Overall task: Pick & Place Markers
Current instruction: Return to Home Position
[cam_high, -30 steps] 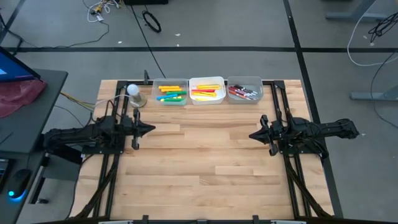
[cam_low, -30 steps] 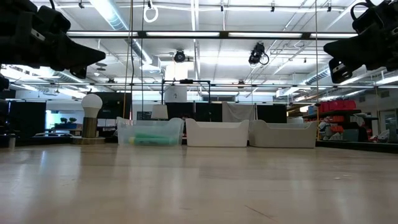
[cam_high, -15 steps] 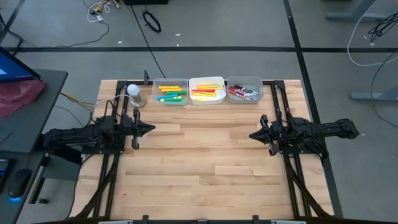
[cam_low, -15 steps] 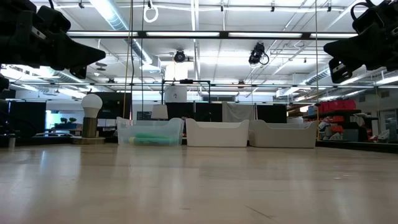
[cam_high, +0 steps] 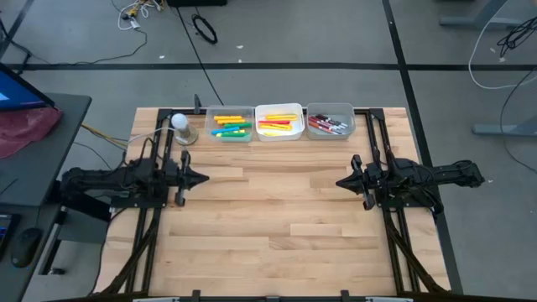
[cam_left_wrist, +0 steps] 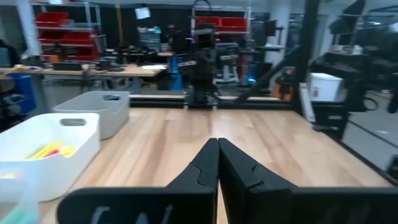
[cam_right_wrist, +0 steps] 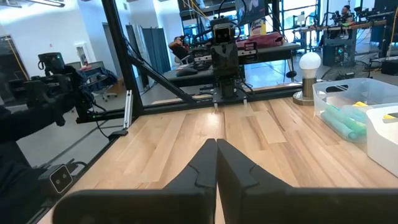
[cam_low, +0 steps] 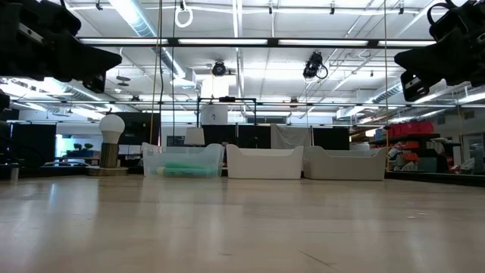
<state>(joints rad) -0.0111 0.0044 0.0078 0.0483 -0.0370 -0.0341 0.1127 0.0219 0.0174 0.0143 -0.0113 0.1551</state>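
The jaws of the left gripper (cam_high: 201, 178) are pressed together on nothing, its tip hanging above the bare tabletop (cam_high: 268, 226) at the centre left of the high view. The right gripper (cam_high: 340, 182), jaws likewise together and empty, faces it from the centre right, well apart. The markers (cam_high: 229, 126) all lie in a row of containers along the tabletop's top-centre edge: yellow, green and orange ones in the clear bin (cam_high: 208, 126), yellow, orange and pink ones in the white bin (cam_high: 301, 126), dark and red ones in the third bin (cam_high: 352, 124).
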